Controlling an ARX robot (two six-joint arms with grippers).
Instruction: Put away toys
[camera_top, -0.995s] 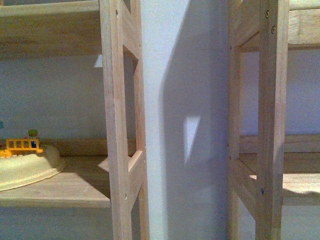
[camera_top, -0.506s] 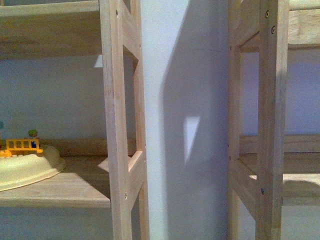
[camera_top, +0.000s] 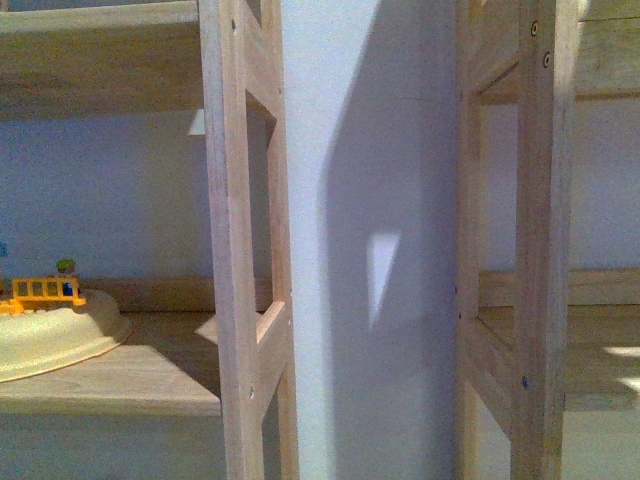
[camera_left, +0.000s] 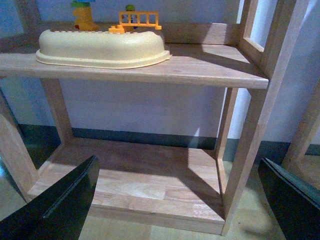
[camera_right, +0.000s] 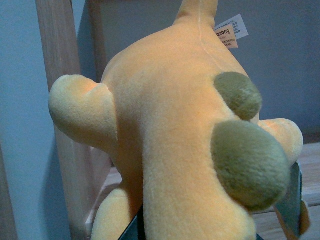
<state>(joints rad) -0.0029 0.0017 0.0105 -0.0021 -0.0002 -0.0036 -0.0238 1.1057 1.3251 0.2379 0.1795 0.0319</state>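
The orange-yellow plush animal fills the right wrist view, with two olive-brown patches and a white label near its top. My right gripper is shut on it, and only the dark finger edges show beside the plush. A wooden shelf post stands just behind the toy. My left gripper is open, its two black fingers wide apart over the bottom board of a wooden shelf unit. Neither arm nor the plush appears in the front view.
A cream plastic playset with a yellow fence sits on the left shelf. Two wooden shelf units flank a white wall column. The right unit's shelf is bare where it shows.
The front view barely shifts. The light on the right shelf has dimmed to small bright spots. No arm enters that view.
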